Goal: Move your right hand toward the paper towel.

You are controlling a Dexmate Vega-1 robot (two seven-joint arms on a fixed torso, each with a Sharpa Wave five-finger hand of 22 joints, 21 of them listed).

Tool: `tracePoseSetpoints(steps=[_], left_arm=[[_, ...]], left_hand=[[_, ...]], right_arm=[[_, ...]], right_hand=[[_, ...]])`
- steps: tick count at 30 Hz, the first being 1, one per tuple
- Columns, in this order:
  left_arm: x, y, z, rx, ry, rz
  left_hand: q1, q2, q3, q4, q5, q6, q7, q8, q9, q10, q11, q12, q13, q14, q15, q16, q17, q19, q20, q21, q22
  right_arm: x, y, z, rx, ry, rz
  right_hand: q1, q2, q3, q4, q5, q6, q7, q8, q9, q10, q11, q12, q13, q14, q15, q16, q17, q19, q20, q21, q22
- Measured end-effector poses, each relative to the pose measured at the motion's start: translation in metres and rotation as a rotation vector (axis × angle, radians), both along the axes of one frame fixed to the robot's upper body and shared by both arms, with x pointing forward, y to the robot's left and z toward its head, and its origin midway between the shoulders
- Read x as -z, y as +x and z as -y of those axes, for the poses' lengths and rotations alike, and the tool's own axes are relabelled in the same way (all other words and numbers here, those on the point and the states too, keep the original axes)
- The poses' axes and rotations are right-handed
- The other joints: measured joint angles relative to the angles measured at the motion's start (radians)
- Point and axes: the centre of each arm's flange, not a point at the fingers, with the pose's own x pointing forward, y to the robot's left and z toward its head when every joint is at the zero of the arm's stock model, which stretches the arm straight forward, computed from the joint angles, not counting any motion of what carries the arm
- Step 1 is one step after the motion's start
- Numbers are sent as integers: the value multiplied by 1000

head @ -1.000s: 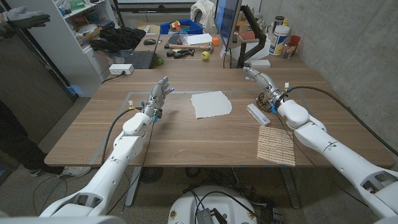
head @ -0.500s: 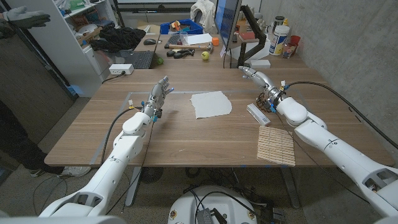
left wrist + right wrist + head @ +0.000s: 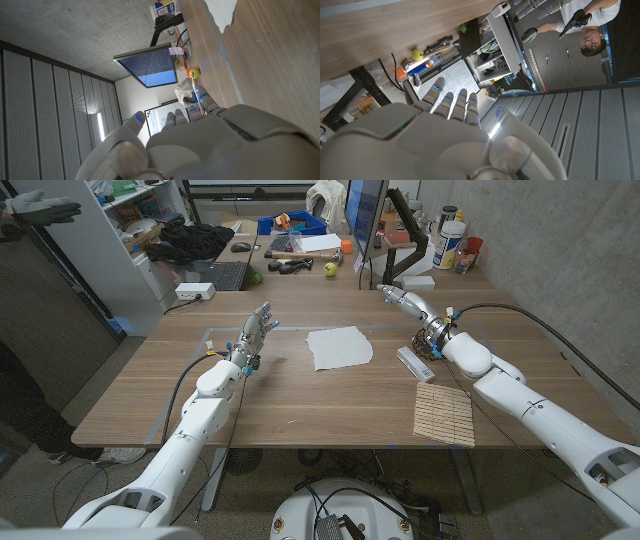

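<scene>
A white paper towel point(image 3: 339, 346) lies flat near the middle of the wooden table point(image 3: 300, 395); a corner of the paper towel point(image 3: 222, 11) shows in the left wrist view. My right hand point(image 3: 404, 302) hovers to the towel's far right, fingers stretched out and apart, holding nothing. In the right wrist view the right hand point(image 3: 447, 137) shows its palm side with fingers extended. My left hand point(image 3: 256, 333) stands to the left of the towel, fingers spread and empty, and the left hand point(image 3: 200, 145) shows its palm side in its own wrist view.
A white bar-shaped object point(image 3: 415, 364) and a slatted bamboo mat point(image 3: 444, 414) lie on the table's right side below my right wrist. A cluttered desk with a monitor point(image 3: 365, 220) stands behind the table. A person point(image 3: 580, 25) stands by shelves.
My right hand has moved left and farther from me, closing part of the gap to the towel's far right side. The left arm has not moved.
</scene>
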Motion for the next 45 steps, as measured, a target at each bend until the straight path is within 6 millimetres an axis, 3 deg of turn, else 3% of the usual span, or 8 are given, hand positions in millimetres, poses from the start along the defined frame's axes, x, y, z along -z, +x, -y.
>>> tracePoseSetpoints(steps=[45], left_arm=[[1, -6, -2, -11, 19, 12]], left_hand=[[0, 0, 3, -3, -4, 7, -7, 4, 0, 0, 0, 0, 0, 0, 0, 0, 0, 0, 0, -4, 0]], right_arm=[[-16, -25, -42, 40, -312, 185]], right_hand=[[20, 12, 8, -8, 0, 5, -13, 0, 0, -5, -5, 0, 0, -5, 5, -5, 0, 0, 0, -15, 0]])
